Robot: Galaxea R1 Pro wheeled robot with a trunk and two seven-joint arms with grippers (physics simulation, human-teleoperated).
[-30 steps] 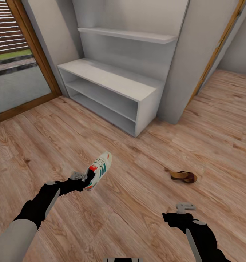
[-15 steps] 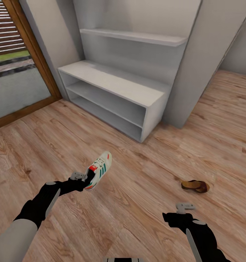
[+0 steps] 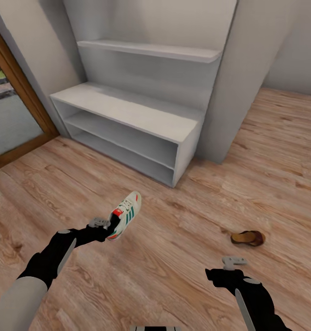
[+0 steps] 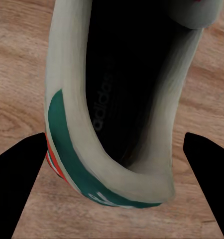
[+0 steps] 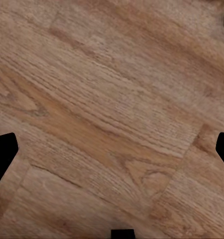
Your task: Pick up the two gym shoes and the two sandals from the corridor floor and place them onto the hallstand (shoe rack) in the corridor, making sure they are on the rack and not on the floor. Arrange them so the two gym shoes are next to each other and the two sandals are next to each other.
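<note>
My left gripper [image 3: 110, 225] is shut on the heel of one cream-white gym shoe [image 3: 126, 214] with green stripes, held off the corridor floor [image 3: 174, 276] with its toe pointing away. In the left wrist view the shoe's dark opening [image 4: 117, 99] sits between the two fingers. One dark brown sandal [image 3: 247, 237] lies on the planks to the right, a little beyond my right gripper [image 3: 233, 263], which is open with nothing in it. The pale hallstand [image 3: 128, 108] stands ahead against the wall, with a bare top and bare shelf slots. The other gym shoe and sandal are out of view.
A wood-framed glass door [image 3: 17, 105] stands at the left. A grey wall pillar [image 3: 233, 82] rises right of the hallstand, and the corridor continues behind it. A wall shelf [image 3: 151, 49] hangs above the bench. The right wrist view looks down on wood planks [image 5: 112, 109].
The whole picture has shifted, so the camera has moved: hallstand and door now sit further left. Both arms keep their pose and the shoe stays in the left gripper.
</note>
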